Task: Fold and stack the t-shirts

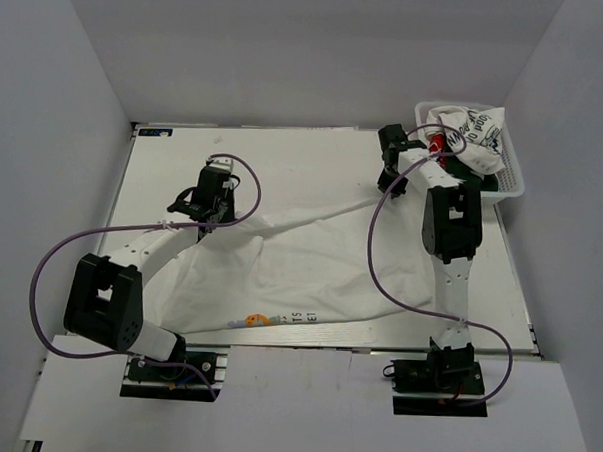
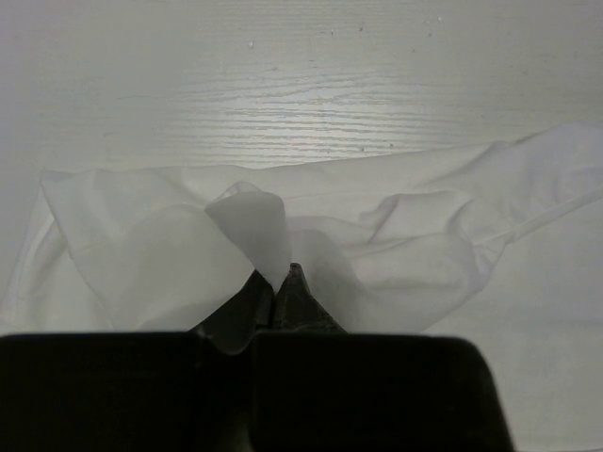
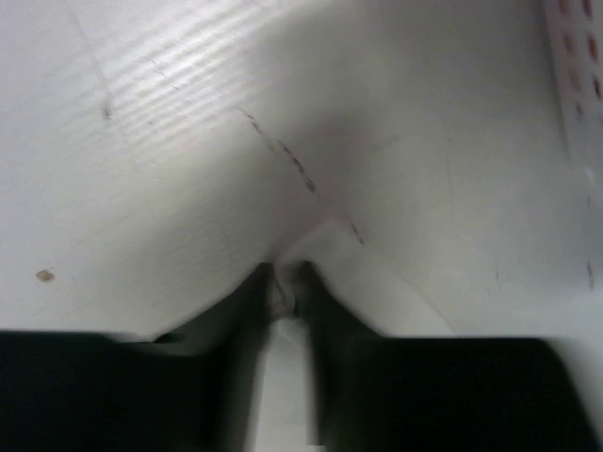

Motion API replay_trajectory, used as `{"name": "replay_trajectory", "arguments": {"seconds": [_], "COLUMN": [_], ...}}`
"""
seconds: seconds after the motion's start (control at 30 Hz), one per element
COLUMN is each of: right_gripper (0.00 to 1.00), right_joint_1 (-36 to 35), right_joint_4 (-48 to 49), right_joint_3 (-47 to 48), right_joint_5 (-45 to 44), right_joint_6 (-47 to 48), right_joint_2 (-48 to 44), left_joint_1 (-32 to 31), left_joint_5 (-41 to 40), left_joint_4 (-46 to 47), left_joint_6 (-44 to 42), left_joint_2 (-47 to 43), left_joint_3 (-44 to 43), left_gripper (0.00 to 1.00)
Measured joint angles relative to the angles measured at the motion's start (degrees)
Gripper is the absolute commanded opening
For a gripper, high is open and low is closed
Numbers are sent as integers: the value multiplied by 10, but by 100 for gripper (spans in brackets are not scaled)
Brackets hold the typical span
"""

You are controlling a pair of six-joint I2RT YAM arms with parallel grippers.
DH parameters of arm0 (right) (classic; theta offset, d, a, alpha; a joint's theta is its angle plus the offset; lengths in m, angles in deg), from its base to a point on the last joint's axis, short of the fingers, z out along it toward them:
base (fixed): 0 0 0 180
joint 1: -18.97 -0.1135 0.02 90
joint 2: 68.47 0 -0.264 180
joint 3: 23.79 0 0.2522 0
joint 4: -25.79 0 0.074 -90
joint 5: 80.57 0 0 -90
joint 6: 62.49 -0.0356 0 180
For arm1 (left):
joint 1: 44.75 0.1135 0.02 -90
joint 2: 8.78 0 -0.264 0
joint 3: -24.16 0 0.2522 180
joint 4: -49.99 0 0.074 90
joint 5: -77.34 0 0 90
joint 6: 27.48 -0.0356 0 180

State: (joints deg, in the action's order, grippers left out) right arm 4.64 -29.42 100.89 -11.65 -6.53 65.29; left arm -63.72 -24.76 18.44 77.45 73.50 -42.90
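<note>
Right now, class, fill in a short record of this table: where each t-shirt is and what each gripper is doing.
spread t-shirt: loosely laid on the table, colourful print at its near edge
second t-shirt: bunched in the white basket, far right corner
left gripper: jaws shut on a fold of the spread t-shirt
right gripper: cloth between the jaws; grip unclear, view blurred

Surface: white table [image 1: 284, 165], faint wood grain, a few small dark specks.
Item 1: white t-shirt [image 1: 310, 271], lying wrinkled across the middle and near part, with small coloured figures and dark text at its near edge and one corner drawn out toward the far right.
Item 2: white perforated basket [image 1: 511, 185], at the far right corner.
</note>
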Motion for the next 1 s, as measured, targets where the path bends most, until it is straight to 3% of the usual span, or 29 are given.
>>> {"name": "replay_trajectory", "arguments": {"seconds": [0.03, 0.3, 0.6, 0.77, 0.83, 0.87, 0.9, 0.93, 0.97, 1.0], "right_gripper": [0, 0, 0, 2, 18, 21, 27, 38, 53, 75], "right_joint_1": [0, -2, -7, -7, -7, -7, -6, -6, -5, -3], "right_joint_4": [-2, 6, 113, 166, 174, 173, 172, 171, 168, 162], "right_joint_3": [-9, -98, -335, -453, -498, -517, -531, -545, -552, -555], "right_joint_5": [-2, -19, -24, -19, -17, -17, -19, -23, -27, -32], "right_joint_6": [1, -6, 28, 31, 24, 18, 12, 7, -1, -4], "right_joint_2": [-6, -68, -291, -359, -370, -374, -378, -382, -387, -393], "left_joint_1": [0, -4, -35, -47, -49, -50, -52, -54, -55, -55], "left_joint_5": [-2, -20, -1, 20, 38, 47, 54, 61, 66, 72], "left_joint_4": [-1, -35, -128, -241, -287, -308, -328, -341, -353, -367], "left_joint_6": [1, 50, 180, 265, 296, 310, 320, 326, 333, 340], "left_joint_2": [0, -32, -174, -182, -182, -181, -181, -181, -181, -181], "left_joint_3": [0, 1, 85, 122, 133, 136, 136, 136, 136, 136], "left_gripper": [0, 0, 0, 0, 7, 21, 25, 32, 59, 72]}}
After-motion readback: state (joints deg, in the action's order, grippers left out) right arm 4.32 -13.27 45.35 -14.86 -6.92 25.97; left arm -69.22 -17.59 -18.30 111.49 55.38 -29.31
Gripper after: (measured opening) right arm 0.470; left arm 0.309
